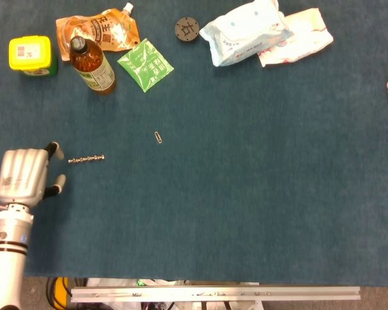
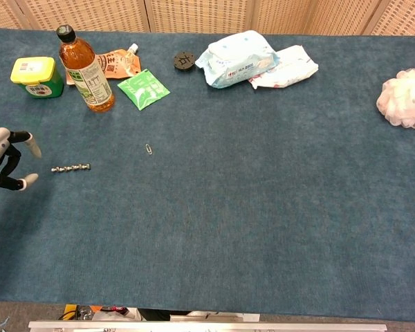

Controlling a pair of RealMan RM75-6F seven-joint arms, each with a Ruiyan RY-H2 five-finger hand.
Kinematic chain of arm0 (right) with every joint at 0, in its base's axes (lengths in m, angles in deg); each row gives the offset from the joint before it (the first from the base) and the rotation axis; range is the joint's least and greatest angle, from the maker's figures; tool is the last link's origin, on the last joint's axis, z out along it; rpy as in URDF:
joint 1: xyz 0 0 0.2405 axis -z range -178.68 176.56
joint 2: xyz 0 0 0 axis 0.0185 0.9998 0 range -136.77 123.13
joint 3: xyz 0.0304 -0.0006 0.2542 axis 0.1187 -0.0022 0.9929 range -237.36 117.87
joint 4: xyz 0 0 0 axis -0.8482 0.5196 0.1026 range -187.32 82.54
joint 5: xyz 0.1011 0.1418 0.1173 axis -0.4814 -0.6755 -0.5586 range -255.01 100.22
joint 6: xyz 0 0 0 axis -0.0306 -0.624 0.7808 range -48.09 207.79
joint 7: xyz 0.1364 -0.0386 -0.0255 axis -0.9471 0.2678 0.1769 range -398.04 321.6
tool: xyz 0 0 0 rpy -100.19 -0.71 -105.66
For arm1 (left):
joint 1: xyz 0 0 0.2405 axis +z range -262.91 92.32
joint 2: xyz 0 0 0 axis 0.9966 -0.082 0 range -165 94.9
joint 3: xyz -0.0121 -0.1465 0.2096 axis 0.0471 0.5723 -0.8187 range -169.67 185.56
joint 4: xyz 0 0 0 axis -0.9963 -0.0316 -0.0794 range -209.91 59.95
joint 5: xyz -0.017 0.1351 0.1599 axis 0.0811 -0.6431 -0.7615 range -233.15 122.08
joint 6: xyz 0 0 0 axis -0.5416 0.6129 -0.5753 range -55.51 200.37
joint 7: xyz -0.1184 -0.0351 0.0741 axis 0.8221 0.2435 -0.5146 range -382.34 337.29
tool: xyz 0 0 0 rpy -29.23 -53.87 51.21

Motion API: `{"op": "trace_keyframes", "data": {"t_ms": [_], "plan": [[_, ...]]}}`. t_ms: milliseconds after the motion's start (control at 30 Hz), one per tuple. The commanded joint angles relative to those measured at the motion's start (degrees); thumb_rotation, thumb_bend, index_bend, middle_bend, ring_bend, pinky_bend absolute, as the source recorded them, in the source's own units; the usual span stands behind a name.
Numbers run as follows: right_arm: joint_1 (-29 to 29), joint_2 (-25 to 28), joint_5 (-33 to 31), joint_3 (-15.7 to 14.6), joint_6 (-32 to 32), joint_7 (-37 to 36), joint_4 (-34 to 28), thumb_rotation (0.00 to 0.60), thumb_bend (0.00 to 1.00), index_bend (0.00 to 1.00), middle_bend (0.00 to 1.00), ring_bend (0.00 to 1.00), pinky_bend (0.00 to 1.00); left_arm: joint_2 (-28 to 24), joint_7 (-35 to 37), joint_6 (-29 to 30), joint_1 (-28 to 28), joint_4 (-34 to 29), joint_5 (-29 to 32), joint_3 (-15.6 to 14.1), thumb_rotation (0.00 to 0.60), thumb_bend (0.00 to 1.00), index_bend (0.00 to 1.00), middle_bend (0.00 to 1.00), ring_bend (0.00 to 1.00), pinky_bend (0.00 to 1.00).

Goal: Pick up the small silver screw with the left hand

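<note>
The small silver screw point(image 1: 86, 158) lies flat on the blue table cloth at the left, also seen in the chest view as a thin silver rod point(image 2: 70, 167). My left hand point(image 1: 26, 175) hovers just left of it, fingers apart and holding nothing; in the chest view the left hand point(image 2: 5, 164) shows at the left edge, its fingertips point(image 2: 33, 146) a short gap from the screw. No part of my right hand appears in either view.
A paper clip point(image 1: 158, 137) lies right of the screw. At the back left stand a tea bottle point(image 1: 92, 66), a yellow-lidded jar point(image 1: 31, 55), an orange pouch point(image 1: 103, 28) and a green sachet point(image 1: 145, 64). Wipes packs point(image 1: 246, 31) and a black disc point(image 1: 187, 28) sit at the back.
</note>
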Motion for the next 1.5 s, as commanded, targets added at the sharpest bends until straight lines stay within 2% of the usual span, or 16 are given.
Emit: {"op": "trace_keyframes", "data": {"t_ms": [33, 167, 700, 1167, 1500], "plan": [[0.0, 0.0, -0.2, 0.0, 0.1, -0.2, 0.3, 0.600, 0.23, 0.37, 0.43, 0.37, 0.40, 1.8, -0.8, -0.8, -1.1, 1.6, 1.4, 0.7, 0.600, 0.24, 0.43, 0.84, 0.84, 1.00], [0.0, -0.1, -0.4, -0.1, 0.4, -0.6, 0.8, 0.600, 0.23, 0.37, 0.43, 0.37, 0.40, 3.8, -2.3, -1.0, -2.0, 3.1, 3.2, 1.5, 0.600, 0.20, 0.44, 0.85, 0.85, 1.00], [0.2, -0.4, -1.1, -0.3, 1.0, -2.1, 2.5, 0.600, 0.23, 0.37, 0.43, 0.37, 0.40, 8.3, -7.9, -2.8, -5.6, 6.0, 13.3, 3.6, 0.600, 0.20, 0.45, 0.85, 0.85, 1.00], [0.4, -0.5, -1.4, -0.3, 1.2, -3.0, 3.4, 0.600, 0.23, 0.37, 0.43, 0.37, 0.40, 9.8, -8.8, -2.8, -7.3, 7.2, 16.8, 3.6, 0.600, 0.20, 0.48, 0.86, 0.86, 1.00], [0.6, -0.6, -1.8, -0.3, 1.3, -3.7, 4.2, 0.600, 0.23, 0.37, 0.43, 0.38, 0.40, 10.5, -9.8, -2.6, -8.5, 7.5, 19.3, 3.7, 0.600, 0.27, 0.48, 0.86, 0.86, 1.00]]}}
